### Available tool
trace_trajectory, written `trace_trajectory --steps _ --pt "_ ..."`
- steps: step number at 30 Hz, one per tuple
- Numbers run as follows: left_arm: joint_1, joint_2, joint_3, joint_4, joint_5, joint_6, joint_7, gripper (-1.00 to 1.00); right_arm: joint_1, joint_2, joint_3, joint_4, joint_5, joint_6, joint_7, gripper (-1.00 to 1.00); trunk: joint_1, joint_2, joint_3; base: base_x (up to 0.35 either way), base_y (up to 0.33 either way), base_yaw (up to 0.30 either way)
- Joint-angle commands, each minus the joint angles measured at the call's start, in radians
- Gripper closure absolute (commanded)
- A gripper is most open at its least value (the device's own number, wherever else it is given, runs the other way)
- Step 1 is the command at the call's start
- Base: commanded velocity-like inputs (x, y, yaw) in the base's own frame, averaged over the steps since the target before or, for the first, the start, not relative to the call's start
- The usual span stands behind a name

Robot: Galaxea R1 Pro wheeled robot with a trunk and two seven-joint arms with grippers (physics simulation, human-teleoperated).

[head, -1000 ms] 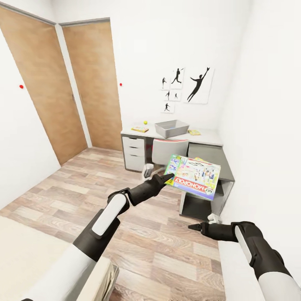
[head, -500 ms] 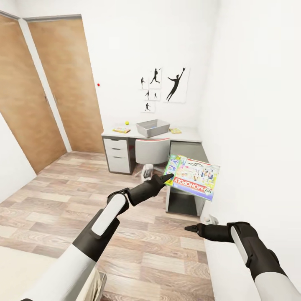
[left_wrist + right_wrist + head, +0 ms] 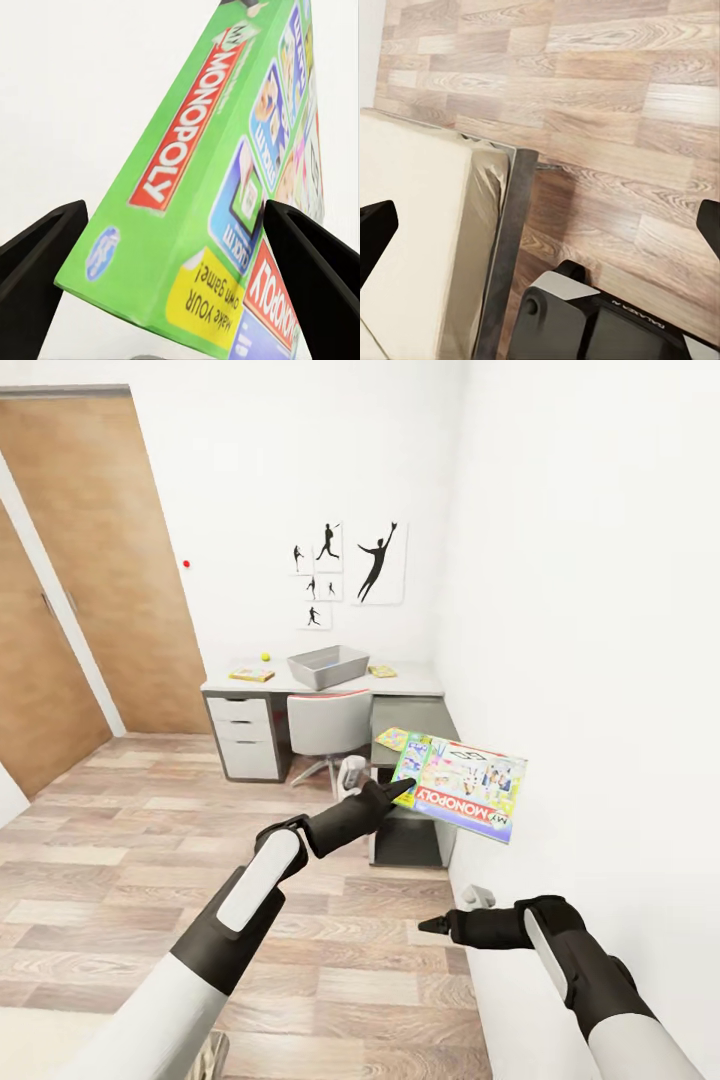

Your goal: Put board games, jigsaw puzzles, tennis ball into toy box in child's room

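Black fingers of the left gripper (image 3: 404, 788) pinch the near corner of a Monopoly board game (image 3: 462, 785), holding it up just right of the frame's middle in the head view, tilted with its printed face up. In the left wrist view the green side of the box (image 3: 187, 195) sits between the two fingers (image 3: 37, 255), which close on it from either side. Another colourful flat item shows just past the held game's far left corner in the head view, lying on the desk's grey side part; whether it is a game or a puzzle I cannot tell.

The right gripper (image 3: 428, 926) hangs low at lower right of the frame, pointing left, holding nothing. In the right wrist view its fingertips (image 3: 375, 232) stand at opposite edges of the frame, spread wide, over the wooden floor (image 3: 607, 90), the edge of a bed (image 3: 420, 240) and the robot's base (image 3: 585, 322).

Beyond the held game, the grey surface (image 3: 410, 682) stands against the far wall, upper middle of the frame. On it sit the grey toy box (image 3: 328, 666), a yellow tennis ball (image 3: 265, 656) to its left, a flat yellow box (image 3: 251, 674) near the ball, and another flat item (image 3: 381, 671) right of the toy box. A chair (image 3: 323, 726) is tucked under the surface. Wooden doors (image 3: 100, 560) fill the upper left.
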State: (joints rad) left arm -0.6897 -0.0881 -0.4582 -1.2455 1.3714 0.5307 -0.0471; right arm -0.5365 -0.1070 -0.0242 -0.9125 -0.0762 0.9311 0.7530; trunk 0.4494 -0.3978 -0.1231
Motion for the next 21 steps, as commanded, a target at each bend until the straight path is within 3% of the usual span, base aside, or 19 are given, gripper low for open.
trace_trajectory --steps 1,12,21 --pt "0.001 0.0 0.001 -0.002 0.002 0.003 -0.001 1.0 -0.001 0.0 0.003 0.0 -0.008 0.007 -0.003 -1.0 0.001 -0.002 -0.002 0.0 0.0 -0.087" --pt "0.014 0.002 0.002 -0.011 0.002 -0.003 -0.001 1.0 0.0 0.001 0.016 0.0 -0.008 0.006 -0.003 -1.0 0.001 -0.002 -0.002 0.0 0.004 -0.034" --pt "0.019 0.002 0.002 -0.012 0.001 -0.005 0.0 1.0 0.0 0.001 0.018 0.0 -0.008 0.005 -0.003 -1.0 0.001 -0.002 -0.002 0.0 0.16 -0.004"
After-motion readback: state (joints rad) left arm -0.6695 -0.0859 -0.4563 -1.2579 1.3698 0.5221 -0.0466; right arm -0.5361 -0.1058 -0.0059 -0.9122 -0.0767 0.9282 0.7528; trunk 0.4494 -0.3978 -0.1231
